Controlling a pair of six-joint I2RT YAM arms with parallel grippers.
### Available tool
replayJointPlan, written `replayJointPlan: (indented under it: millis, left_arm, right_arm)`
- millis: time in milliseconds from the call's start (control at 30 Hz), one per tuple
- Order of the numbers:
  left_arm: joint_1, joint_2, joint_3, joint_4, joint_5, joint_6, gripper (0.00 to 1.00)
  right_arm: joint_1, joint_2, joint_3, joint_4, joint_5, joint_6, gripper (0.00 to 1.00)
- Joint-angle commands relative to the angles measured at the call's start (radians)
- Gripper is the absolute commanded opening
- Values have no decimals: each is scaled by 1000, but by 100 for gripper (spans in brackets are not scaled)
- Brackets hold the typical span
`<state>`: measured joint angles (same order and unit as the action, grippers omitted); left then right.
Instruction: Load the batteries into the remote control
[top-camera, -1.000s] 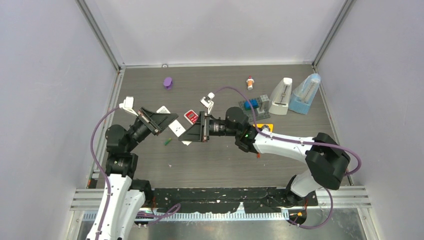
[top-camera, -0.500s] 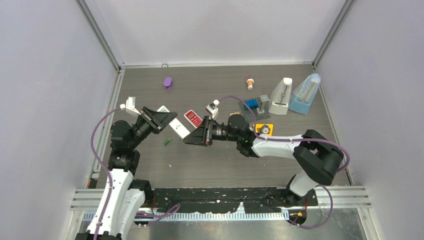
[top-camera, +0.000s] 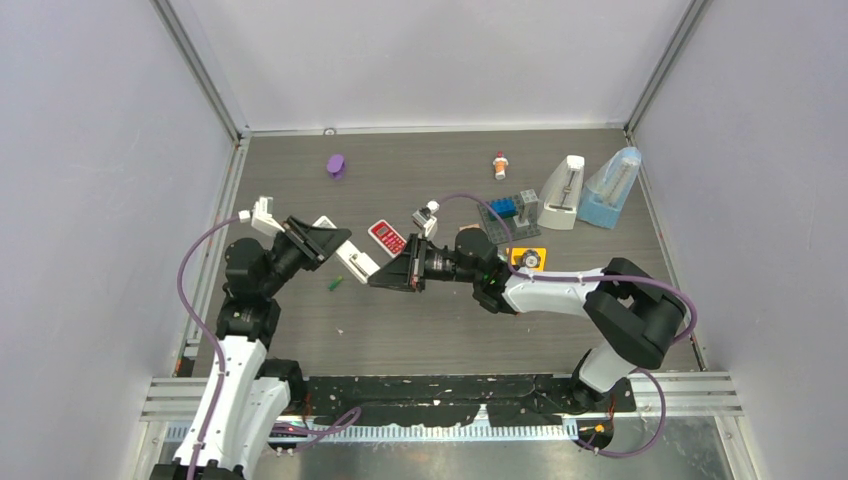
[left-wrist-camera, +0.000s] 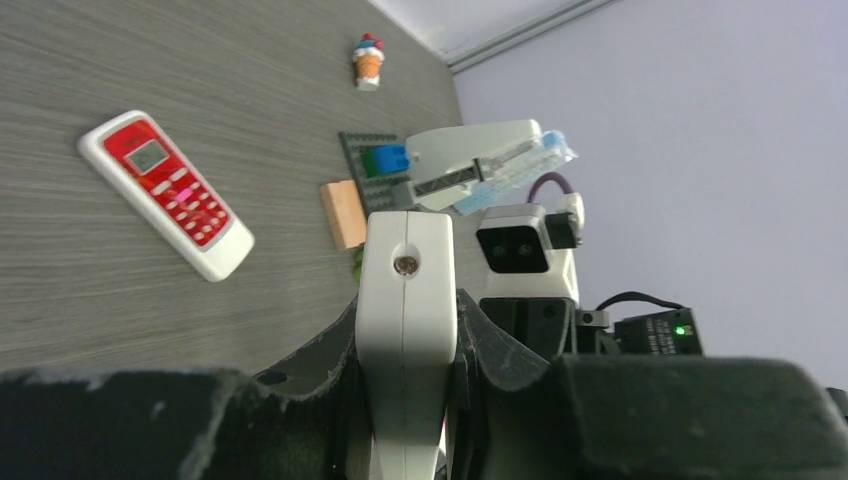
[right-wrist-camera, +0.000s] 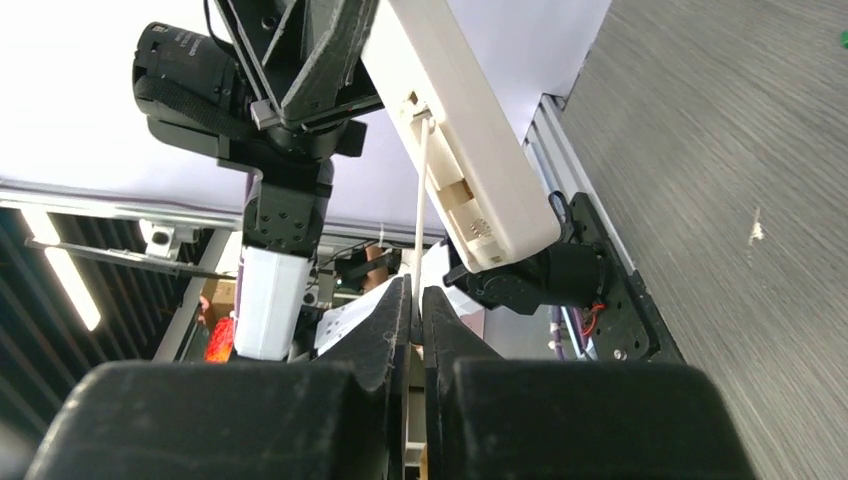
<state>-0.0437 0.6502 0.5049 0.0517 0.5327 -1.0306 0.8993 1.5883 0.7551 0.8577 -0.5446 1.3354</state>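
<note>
Left hand (left-wrist-camera: 405, 352) clamps slim white remote (left-wrist-camera: 404, 262)

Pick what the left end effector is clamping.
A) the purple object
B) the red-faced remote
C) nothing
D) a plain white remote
D: the left wrist view shows the white remote pinched edge-on in the left end effector, held off the table, while the red-faced remote lies flat on that table.
</note>
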Motion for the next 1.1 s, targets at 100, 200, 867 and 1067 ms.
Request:
replayJointPlan:
  millis: [100,200,867,1067]
  left_arm:
    - [1,-55,79,-215,-123,245,0]
    - [1,-81,105,-289,-172,314,0]
    - [0,-122,128,-381,-124,361,0]
    - [1,-127,136,-406,-112,385,0]
  right_arm:
    - [-13,-114,12,-197,84,-162,5]
    - [-13,-177,11,-395,182,-285,5]
    - [-37,-133,-153,-929,511,-411,39]
    - [-37,-244,-111,-1120,663,-451,75]
